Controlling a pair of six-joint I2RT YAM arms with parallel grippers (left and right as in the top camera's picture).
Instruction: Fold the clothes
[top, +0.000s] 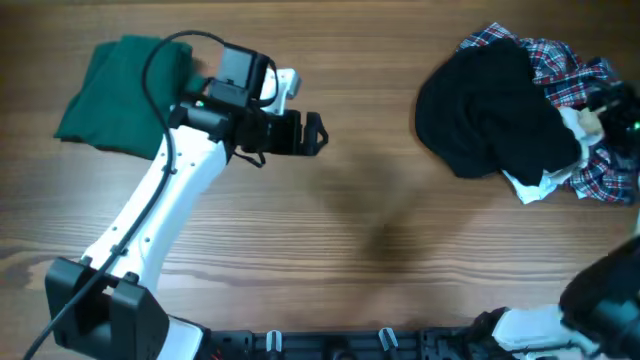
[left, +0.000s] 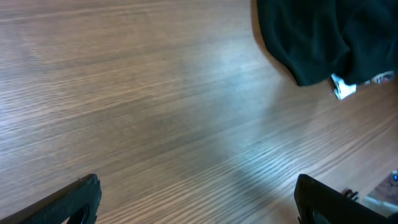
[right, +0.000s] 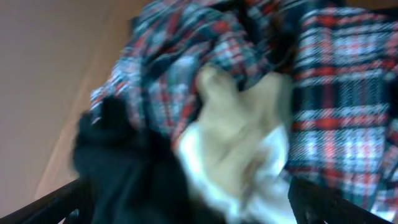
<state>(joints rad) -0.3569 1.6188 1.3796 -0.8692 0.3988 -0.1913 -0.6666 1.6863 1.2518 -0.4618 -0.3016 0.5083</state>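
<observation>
1. Left claw (top: 320, 132), raised on the left arm (top: 165, 205) above the worktop (top: 380, 250), has its jaws apart with nothing between them. The left wrist view shows mostly bare wood beneath it.
2. Green garment (top: 115, 95) lies at the far left, partly under that arm, as a flat, compact shape. I judge it folded and set aside, so one piece seems done.
3. Mid-worktop is bare, and looks like the space for folding.
4. Pile (top: 520, 130) at the right is not yet folded. A black garment (top: 495, 110) is bunched on its left side, a plaid shirt (top: 565, 75) is crumpled behind and to the right, and a white cloth (top: 535, 185) pokes out at the near edge. All three overlap.
5. Right claw (right: 193, 207) hangs just over the pile with its jaws wide apart, the white cloth and plaid shirt below. It grips nothing, as far as the blurred view shows.
6. By my reading, at least three garments are left to pull out, spread and fold.
7. No basket or bin is in view; the clothes lie straight on the worktop.
</observation>
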